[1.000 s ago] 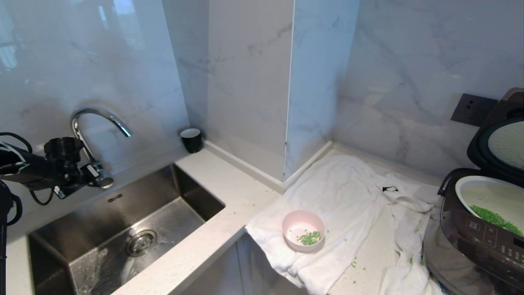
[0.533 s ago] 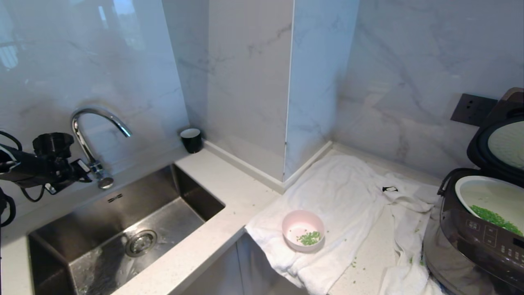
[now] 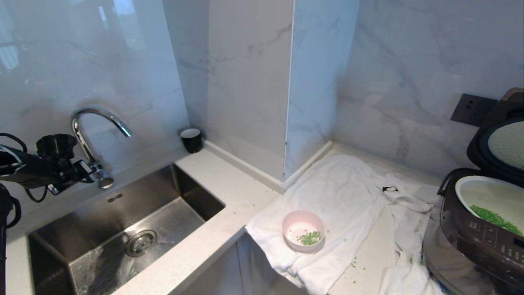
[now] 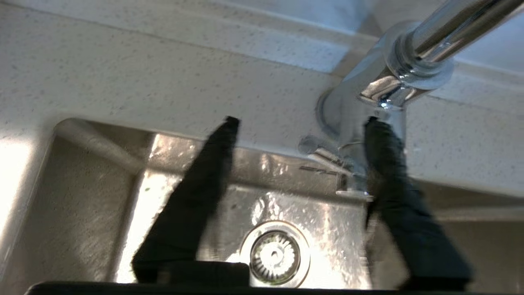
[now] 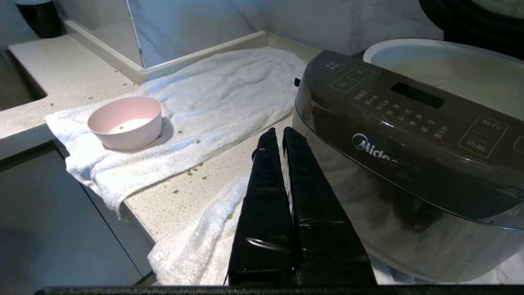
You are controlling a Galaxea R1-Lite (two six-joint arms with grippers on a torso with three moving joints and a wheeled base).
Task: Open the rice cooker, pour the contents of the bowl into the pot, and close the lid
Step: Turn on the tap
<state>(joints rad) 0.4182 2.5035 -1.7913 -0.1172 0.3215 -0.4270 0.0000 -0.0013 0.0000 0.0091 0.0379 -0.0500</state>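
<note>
The rice cooker (image 3: 479, 241) stands at the right edge with its lid (image 3: 501, 147) swung up. Green bits lie in the white pot (image 3: 487, 194). The pink bowl (image 3: 303, 234) sits upright on a white towel (image 3: 348, 192) with a few green bits in it. My left gripper (image 4: 301, 123) is open and empty, far to the left over the sink beside the faucet base (image 4: 368, 106). My right gripper (image 5: 278, 133) is shut on nothing, low in front of the cooker (image 5: 409, 155), with the bowl (image 5: 125, 123) off to its side.
A steel sink (image 3: 192, 192) and curved faucet (image 3: 98, 114) fill the left, with my left arm (image 3: 53, 168) beside them. A black cup (image 3: 191, 140) stands in the corner. A marble pillar juts out mid-counter. Green bits are scattered on towel and counter.
My left arm has drawn back slightly toward the left edge near the faucet. The bowl, the cooker and the right gripper have not moved.
</note>
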